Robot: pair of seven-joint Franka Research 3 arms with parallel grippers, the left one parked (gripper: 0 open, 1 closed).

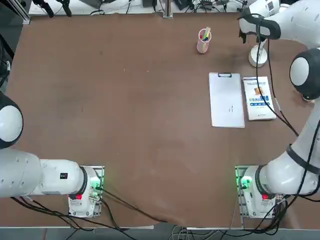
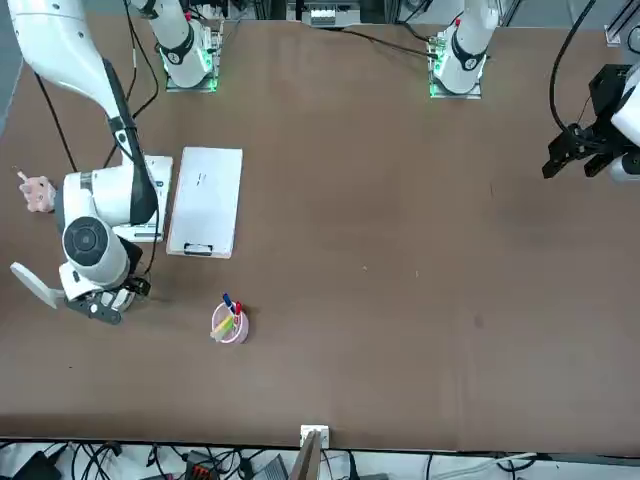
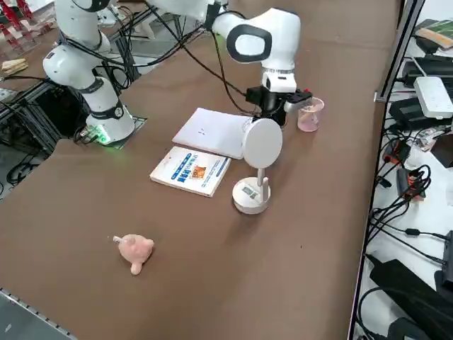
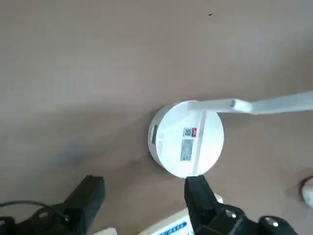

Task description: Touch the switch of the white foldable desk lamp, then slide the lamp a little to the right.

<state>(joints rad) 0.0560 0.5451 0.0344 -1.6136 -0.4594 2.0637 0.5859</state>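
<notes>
white foldable desk lamp [image 3: 253, 166] | far right part of table, beyond the booklet [image 3: 190, 171], pink pen cup [image 3: 309, 114] to its left | looks light, top-heavy, thin arm likely tips; push low at disc base [image 4: 186, 138] | right gripper [image 4: 144, 196] above base, fingers spread, holding nothing

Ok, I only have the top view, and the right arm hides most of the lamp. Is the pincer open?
Observer: Yes. The wrist view shows the right pincer open, with nothing between its fingers and the white foldable desk lamp beyond them.
Operator: Where is the lamp's head?
Observer: The side view shows the round head up on its thin arm above the base, in front of the pincer.
Operator: Anything outside my picture?
Observer: A small pink toy lies on the table, past the book.
</notes>
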